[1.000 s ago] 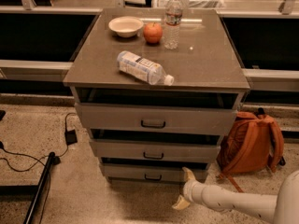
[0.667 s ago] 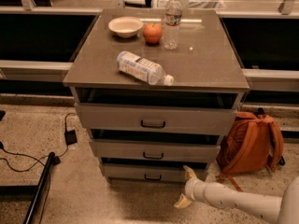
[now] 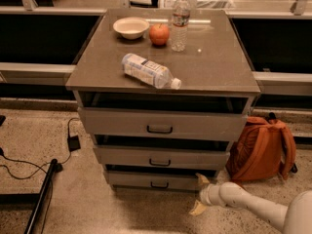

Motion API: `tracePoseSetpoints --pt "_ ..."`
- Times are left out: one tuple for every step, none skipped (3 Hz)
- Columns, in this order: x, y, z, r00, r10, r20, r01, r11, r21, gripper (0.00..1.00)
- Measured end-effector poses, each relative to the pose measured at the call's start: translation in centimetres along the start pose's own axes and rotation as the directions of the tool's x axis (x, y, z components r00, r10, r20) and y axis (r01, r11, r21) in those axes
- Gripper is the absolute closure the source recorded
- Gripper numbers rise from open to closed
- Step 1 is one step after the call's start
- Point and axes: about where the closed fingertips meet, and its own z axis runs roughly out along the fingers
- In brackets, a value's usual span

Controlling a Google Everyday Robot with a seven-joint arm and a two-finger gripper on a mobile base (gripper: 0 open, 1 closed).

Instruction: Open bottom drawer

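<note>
The bottom drawer (image 3: pixel 146 180) is the lowest of three grey cabinet drawers, with a small dark pull handle (image 3: pixel 159 185) at its centre. It stands slightly out, with a dark gap above its front. My gripper (image 3: pixel 200 194) is low near the floor, just off the right end of the drawer front and right of the handle. Its fingers are spread open and hold nothing. The upper fingertip (image 3: pixel 202 179) is close to the drawer's right corner.
The middle drawer (image 3: pixel 161 157) and top drawer (image 3: pixel 161 125) stand slightly open. On the cabinet top (image 3: pixel 219 67) are a lying bottle (image 3: pixel 148 71), an upright bottle (image 3: pixel 179 21), an apple (image 3: pixel 159 34) and a bowl (image 3: pixel 131 27). An orange backpack (image 3: pixel 261 147) is on the right. Cables (image 3: pixel 29 165) and a black bar (image 3: pixel 41 199) lie on the left.
The gripper has shifted very slightly to the right beside the bottom drawer. The drawers have not moved.
</note>
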Motion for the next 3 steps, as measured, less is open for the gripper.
tracePoseSetpoints --pt "1.1 -1.1 0.7 1.0 -0.02 -0.016 0.02 0.9997 -0.017 0.0" --pt "1.2 -2.0 2.2 0.998 -0.045 -0.035 0.044 0.9986 -0.029 0.0" --pt "1.2 -2.3 4.4 0.996 -0.064 -0.057 0.061 0.9965 -0.057 0.17"
